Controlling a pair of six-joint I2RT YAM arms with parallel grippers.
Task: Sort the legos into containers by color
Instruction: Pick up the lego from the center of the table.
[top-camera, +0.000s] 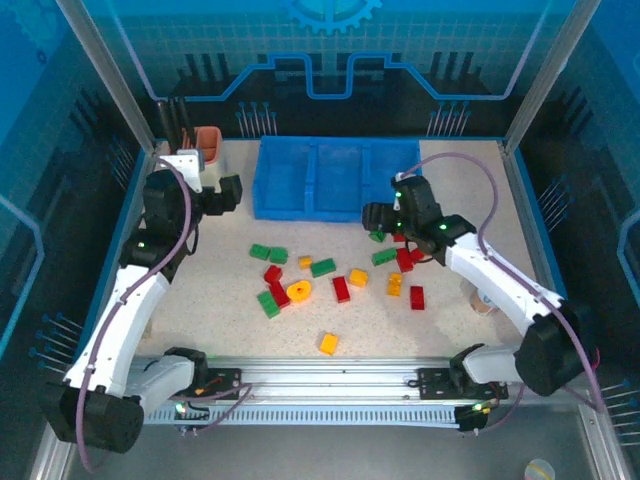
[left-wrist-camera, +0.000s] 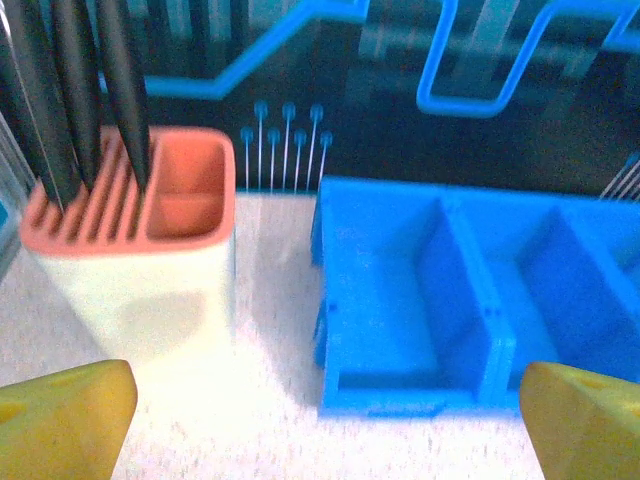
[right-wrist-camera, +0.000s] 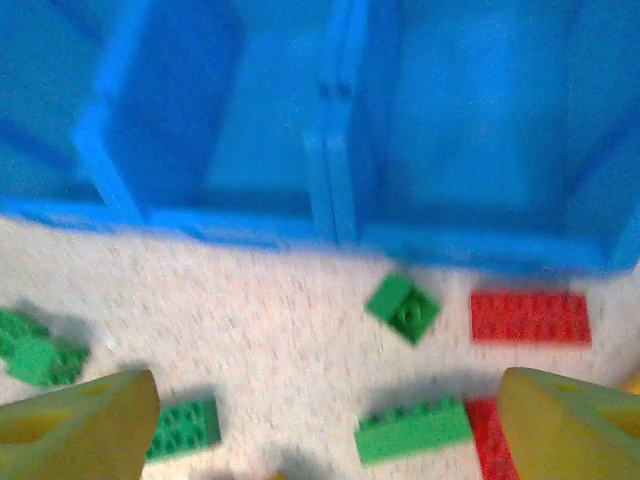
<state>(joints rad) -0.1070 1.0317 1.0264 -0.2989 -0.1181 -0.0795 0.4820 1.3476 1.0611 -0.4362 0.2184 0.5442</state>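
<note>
Red, green and yellow legos (top-camera: 341, 289) lie scattered across the middle of the table, with a yellow ring (top-camera: 299, 291) among them. The blue tray of containers (top-camera: 320, 178) stands at the back. My right gripper (top-camera: 376, 218) hovers open just before the tray's front right edge. In the right wrist view my right gripper (right-wrist-camera: 325, 430) has nothing between its fingers; a small green brick (right-wrist-camera: 402, 306), a red brick (right-wrist-camera: 530, 317) and a long green brick (right-wrist-camera: 412, 432) lie ahead of it. My left gripper (top-camera: 232, 190) is open left of the tray, and my left gripper (left-wrist-camera: 325, 430) faces the tray's left compartment (left-wrist-camera: 400, 300).
A beige holder with an orange top (left-wrist-camera: 140, 240) and dark tools stands at the back left, close to the left gripper. A single yellow brick (top-camera: 328, 343) lies near the front rail. A pinkish cup (top-camera: 483, 300) peeks out beside the right arm.
</note>
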